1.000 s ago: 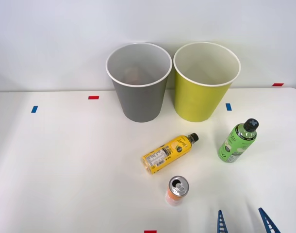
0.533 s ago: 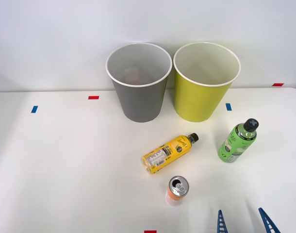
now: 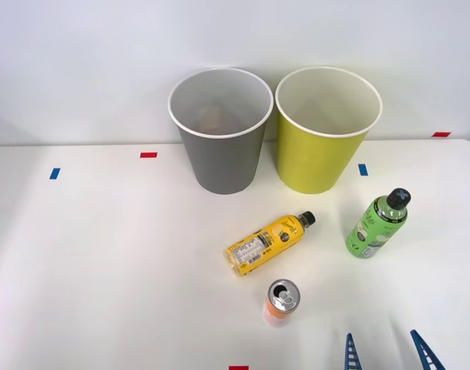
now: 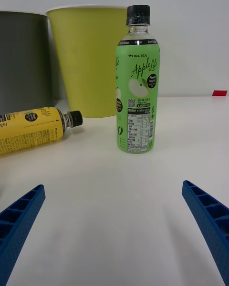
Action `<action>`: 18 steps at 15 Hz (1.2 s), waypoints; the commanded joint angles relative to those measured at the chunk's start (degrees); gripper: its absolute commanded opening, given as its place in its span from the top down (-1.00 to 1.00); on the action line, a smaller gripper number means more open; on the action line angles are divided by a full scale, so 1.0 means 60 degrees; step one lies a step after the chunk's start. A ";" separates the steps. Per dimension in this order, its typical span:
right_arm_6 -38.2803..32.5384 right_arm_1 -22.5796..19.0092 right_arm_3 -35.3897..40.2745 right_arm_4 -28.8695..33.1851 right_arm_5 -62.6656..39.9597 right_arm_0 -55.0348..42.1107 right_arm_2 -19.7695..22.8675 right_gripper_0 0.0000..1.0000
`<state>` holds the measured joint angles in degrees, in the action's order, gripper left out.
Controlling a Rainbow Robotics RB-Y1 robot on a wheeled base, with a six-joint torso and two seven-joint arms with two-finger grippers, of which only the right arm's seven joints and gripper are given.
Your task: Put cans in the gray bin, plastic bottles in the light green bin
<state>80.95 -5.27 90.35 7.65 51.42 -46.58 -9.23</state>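
The gray bin [image 3: 222, 146] and the light green bin [image 3: 325, 139] stand side by side at the table's back. A yellow bottle [image 3: 267, 242] lies on its side in front of them. Right of it a green bottle [image 3: 376, 224] stands upright. The orange-and-white can [image 3: 282, 301] stands nearer the front edge. My right gripper [image 3: 387, 354] is open at the front edge, right of the can and short of the green bottle. The wrist view has the green bottle [image 4: 137, 83] straight ahead of the open fingers [image 4: 210, 224], the yellow bottle [image 4: 36, 129] lying beside it.
Small red tape marks [image 3: 149, 155] and blue tape marks [image 3: 363, 169] dot the white table [image 3: 104, 262]. A white wall rises behind the bins. Something small and brownish lies inside the gray bin.
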 commanded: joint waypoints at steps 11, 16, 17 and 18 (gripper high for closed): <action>0.0000 0.0000 0.0000 0.0000 0.0000 0.0000 0.0000 -1.00; 0.0000 0.0000 0.0000 0.0000 0.0000 0.0000 0.0000 -1.00; 0.0000 0.0000 0.0000 0.0000 0.0000 0.0000 0.0000 -1.00; 0.0000 0.0000 0.0000 0.0000 0.0000 0.0000 0.0000 -1.00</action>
<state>80.95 -5.27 90.35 7.65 51.42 -46.58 -9.23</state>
